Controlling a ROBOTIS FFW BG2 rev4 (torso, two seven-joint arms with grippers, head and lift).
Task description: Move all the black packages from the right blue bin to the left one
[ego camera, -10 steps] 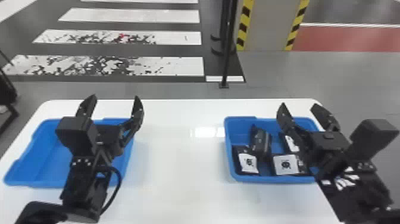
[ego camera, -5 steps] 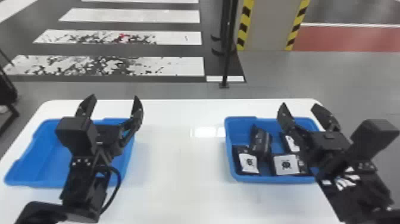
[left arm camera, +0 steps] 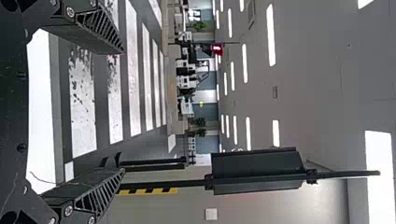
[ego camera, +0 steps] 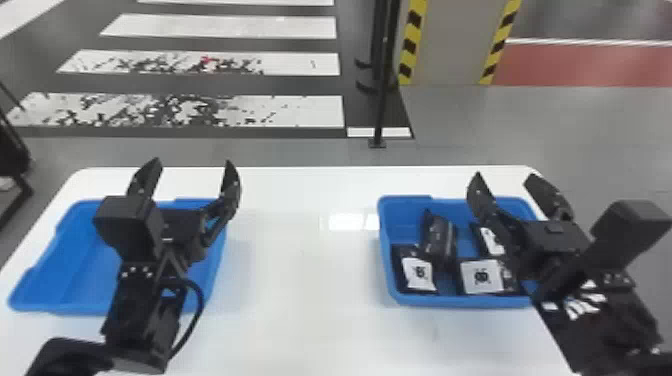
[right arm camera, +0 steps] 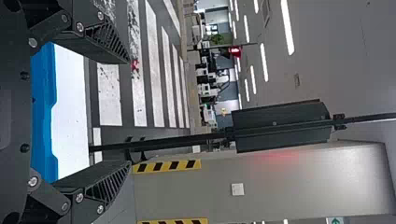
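- Hanging spread, empty: left gripper (ego camera: 193, 161) at left bin (ego camera: 65, 260), right gripper (ego camera: 505, 176) at right bin (ego camera: 465, 301).
- Black packages (ego camera: 439, 239) in right bin: one long axis near-far, another (ego camera: 481, 277) lengthwise along near edge, label up.
- White counter (ego camera: 300, 300); crosswalk (ego camera: 225, 26), striped-edge pillar (ego camera: 445, 45) beyond.

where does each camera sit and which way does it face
Head view: robot's head, facing forward and down at left bin and right bin; left gripper and right gripper show.
Left wrist view: left wrist, across the room; own fingers show.
Right wrist view: right wrist, across the room; fingers show.
Both wrist views share the crosswalk.
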